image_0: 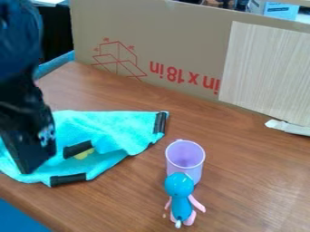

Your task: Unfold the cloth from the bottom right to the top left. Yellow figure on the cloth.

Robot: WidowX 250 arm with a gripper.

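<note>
The black gripper (29, 152) hangs at the left over the cloth and covers part of it. The turquoise cloth (109, 131) lies partly folded and rumpled on the left of the table, with black strips at several of its corners and edges. A bit of the yellow figure (84, 154) peeks out beside the black strip on the middle fold, right of the gripper; the rest of it is hidden. Whether the gripper touches the cloth cannot be told.
A purple cup (185, 156) stands right of the cloth, with a blue-headed toy figure (180, 195) in front. A cardboard box wall (181, 45) and light wood-grain panel (266, 72) rise behind the brown table (254, 181).
</note>
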